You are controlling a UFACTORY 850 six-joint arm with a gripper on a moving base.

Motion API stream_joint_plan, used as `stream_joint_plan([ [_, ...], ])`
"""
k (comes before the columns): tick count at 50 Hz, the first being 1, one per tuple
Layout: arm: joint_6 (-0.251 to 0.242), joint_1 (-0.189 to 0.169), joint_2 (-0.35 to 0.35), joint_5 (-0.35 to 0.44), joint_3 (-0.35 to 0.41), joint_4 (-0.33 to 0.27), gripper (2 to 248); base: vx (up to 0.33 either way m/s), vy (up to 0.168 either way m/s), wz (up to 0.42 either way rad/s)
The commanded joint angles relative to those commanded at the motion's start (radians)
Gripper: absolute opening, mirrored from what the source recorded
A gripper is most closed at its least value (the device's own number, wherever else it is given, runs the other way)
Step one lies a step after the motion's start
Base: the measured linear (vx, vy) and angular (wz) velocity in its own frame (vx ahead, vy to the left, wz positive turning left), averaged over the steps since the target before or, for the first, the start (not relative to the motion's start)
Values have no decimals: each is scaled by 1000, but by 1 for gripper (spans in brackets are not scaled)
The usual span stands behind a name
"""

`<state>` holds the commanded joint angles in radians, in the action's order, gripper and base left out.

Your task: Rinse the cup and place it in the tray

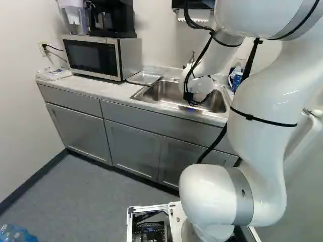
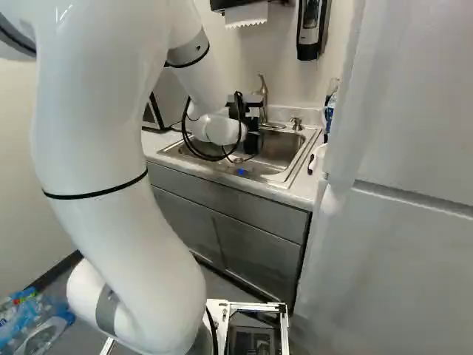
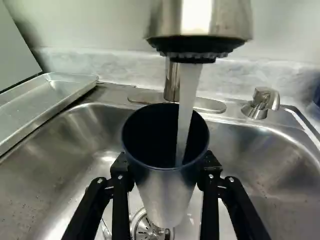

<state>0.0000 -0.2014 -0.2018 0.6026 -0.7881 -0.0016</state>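
Observation:
In the right base view my gripper (image 2: 252, 137) is a dark shape over the sink (image 2: 280, 151). The wrist view shows the gripper (image 3: 165, 169) shut on a metal cup (image 3: 166, 192) with a dark inside, one finger against each side. The cup is held over the basin, its mouth open toward the faucet head (image 3: 201, 22). A stream of water (image 3: 186, 107) runs from that head into the cup. A shallow metal tray (image 3: 42, 101) lies on the counter beside the sink; it also shows in the left base view as a flat tray (image 1: 145, 77).
A drain (image 3: 145, 227) lies below the cup, and a faucet handle (image 3: 261, 102) stands behind the basin. A microwave (image 1: 96, 56) sits past the tray. A blue-and-white mug (image 1: 235, 79) is at the sink's far side. Tall white doors (image 2: 403, 222) rise right of the counter.

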Motion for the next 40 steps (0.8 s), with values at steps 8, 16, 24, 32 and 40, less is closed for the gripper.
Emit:
stream_joint_plan([
  [8, 0, 0, 0, 0, 0, 0, 126, 0, 0, 0],
  [16, 0, 0, 0, 0, 0, 0, 126, 0, 0, 0],
  [24, 0, 0, 0, 0, 0, 0, 126, 0, 0, 0],
  [32, 0, 0, 0, 0, 0, 0, 126, 0, 0, 0],
  [40, 0, 0, 0, 0, 0, 0, 126, 0, 0, 0],
])
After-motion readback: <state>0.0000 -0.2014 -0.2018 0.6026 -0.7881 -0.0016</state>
